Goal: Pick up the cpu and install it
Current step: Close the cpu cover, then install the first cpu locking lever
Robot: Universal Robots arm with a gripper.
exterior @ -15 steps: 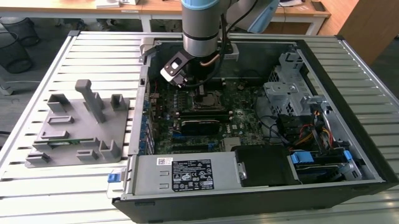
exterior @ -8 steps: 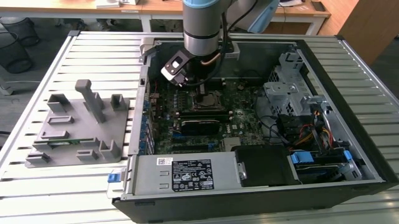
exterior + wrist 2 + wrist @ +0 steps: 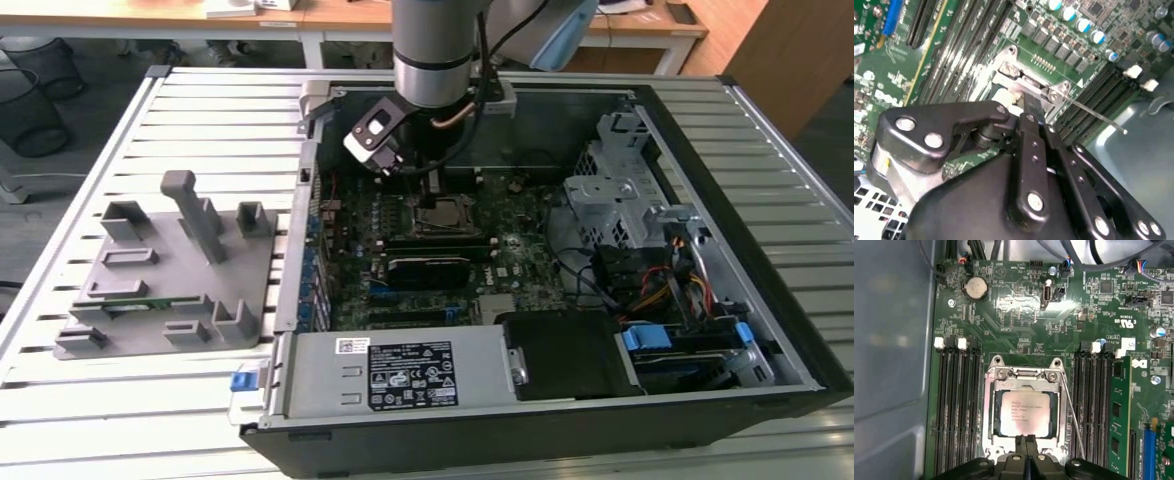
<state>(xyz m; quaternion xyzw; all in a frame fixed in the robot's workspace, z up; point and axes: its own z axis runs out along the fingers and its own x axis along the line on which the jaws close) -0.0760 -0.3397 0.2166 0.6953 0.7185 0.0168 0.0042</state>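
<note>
Gripper (image 3: 1026, 439): fingers (image 3: 1020, 446) pressed together with nothing pinched, their tips at the edge of the cpu (image 3: 1025, 412). Cpu: lies flat, metal top up, inside the socket frame (image 3: 989, 412); I judge pick-up and placement done. Lever (image 3: 1074, 415): the thin rod slants away from the frame over the memory slots, so I judge the socket not yet latched; whether the frame is pressed fully down I cannot tell. Board (image 3: 1019, 325): surrounds the socket. In the exterior view the arm stands at the cpu's twelve o'clock inside the case (image 3: 781, 250), and a grey tray (image 3: 147, 290) lies at the case's nine o'clock.
</note>
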